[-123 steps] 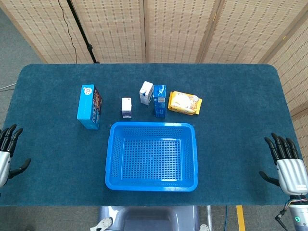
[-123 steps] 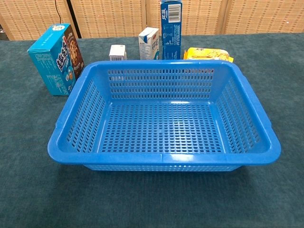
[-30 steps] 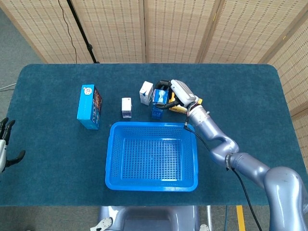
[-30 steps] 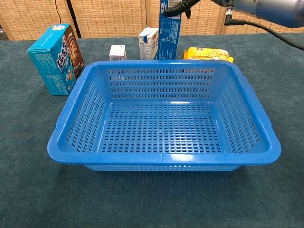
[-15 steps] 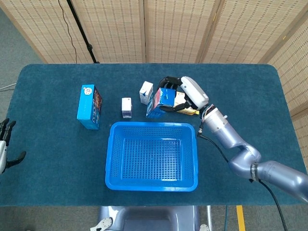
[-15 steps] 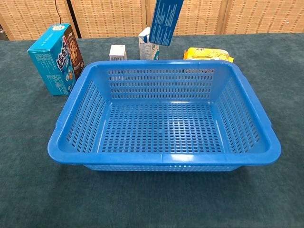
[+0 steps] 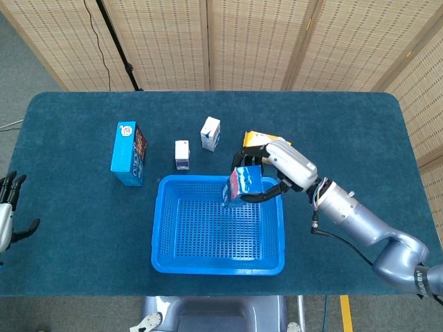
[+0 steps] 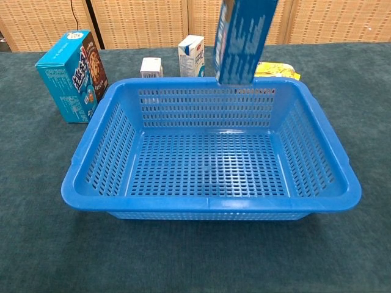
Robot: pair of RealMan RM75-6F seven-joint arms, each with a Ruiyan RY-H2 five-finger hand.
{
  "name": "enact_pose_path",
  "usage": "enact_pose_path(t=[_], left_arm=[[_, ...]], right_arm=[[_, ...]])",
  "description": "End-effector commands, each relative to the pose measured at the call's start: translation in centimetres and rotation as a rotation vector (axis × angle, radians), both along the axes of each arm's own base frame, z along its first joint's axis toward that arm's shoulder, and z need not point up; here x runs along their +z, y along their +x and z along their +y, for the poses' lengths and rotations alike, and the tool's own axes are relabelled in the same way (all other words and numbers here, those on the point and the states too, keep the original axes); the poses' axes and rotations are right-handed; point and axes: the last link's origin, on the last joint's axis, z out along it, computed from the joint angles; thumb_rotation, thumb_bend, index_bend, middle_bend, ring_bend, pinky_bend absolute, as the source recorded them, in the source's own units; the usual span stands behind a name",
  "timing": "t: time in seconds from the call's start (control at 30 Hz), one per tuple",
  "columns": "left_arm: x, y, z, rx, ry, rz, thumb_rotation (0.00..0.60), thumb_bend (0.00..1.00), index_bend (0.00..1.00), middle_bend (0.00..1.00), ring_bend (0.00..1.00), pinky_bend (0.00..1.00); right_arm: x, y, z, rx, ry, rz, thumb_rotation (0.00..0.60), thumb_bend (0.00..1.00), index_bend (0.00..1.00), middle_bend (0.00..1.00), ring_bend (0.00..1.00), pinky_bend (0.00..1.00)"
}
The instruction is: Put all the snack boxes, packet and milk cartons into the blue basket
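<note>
The right hand (image 7: pixel 280 169), white-backed with black fingers, grips a tall dark-blue snack box (image 7: pixel 243 185) from the right side, its fingers clamped around the box's upper end; the box hangs tilted in the air over the far right part of the rectangular blue perforated plastic basket (image 7: pixel 160 228), clear of the basket floor. In the chest view only the lower part of this box (image 8: pixel 242 38) shows, hanging above the basket's far rim (image 8: pixel 208 82), and the hand itself is out of that frame. The basket sits on the dark teal cloth-covered table (image 7: pixel 76 228) and holds nothing inside. Behind it, a small white milk carton (image 7: pixel 182 154) stands upright just beyond the far left corner, and a larger white and blue milk carton (image 7: pixel 210 133) stands a little farther back and to the right, apart from the first. A yellow snack packet (image 7: pixel 254 137) lies flat behind the right hand, partly hidden by it. A light-blue cardboard cookie box (image 7: pixel 129 153) stands upright well to the left of the basket. The left hand (image 7: pixel 8 211) rests at the left edge of the table, holding nothing, with its dark fingers spread apart.
</note>
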Motion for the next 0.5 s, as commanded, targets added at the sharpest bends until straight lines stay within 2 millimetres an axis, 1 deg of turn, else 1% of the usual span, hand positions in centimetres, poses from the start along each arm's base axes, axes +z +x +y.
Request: enact_pose_path(t=[0.03, 0.13, 0.27, 0.37, 0.5], left_arm=[[0.0, -0.1, 0.0, 0.002, -0.001, 0.0, 0.6, 0.24, 0.0, 0.0, 0.0, 0.0], [0.0, -0.2, 0.0, 0.006, -0.003, -0.001, 0.6, 0.24, 0.0, 0.0, 0.0, 0.0], [0.0, -0.1, 0.1, 0.005, -0.005, -0.001, 0.6, 0.24, 0.0, 0.0, 0.0, 0.0], [-0.1, -0.1, 0.1, 0.004, -0.008, 0.002, 0.6, 0.24, 0.0, 0.0, 0.0, 0.0], [0.1, -0.2, 0.1, 0.007, -0.004, 0.0, 0.6, 0.24, 0.0, 0.0, 0.0, 0.0]], right_arm=[[-1.2, -1.3, 1.1, 0.053, 0.038, 0.2, 0.6, 0.46, 0.56, 0.62, 0.65, 0.62], [-1.6, -1.3, 2.0, 0.091, 0.048, 0.272, 0.6, 0.48, 0.56, 0.63, 0.66, 0.62], [-2.6, -0.7, 3.2, 0.154, 0.054, 0.358, 0.6, 0.49, 0.56, 0.64, 0.67, 0.62], [-4.0, 0.1, 4.0, 0.22, 0.04, 0.455, 0.6, 0.49, 0.57, 0.65, 0.68, 0.63], [-5.3, 0.7, 4.5, 0.279, -0.017, 0.551, 0.6, 0.49, 0.57, 0.66, 0.69, 0.64]])
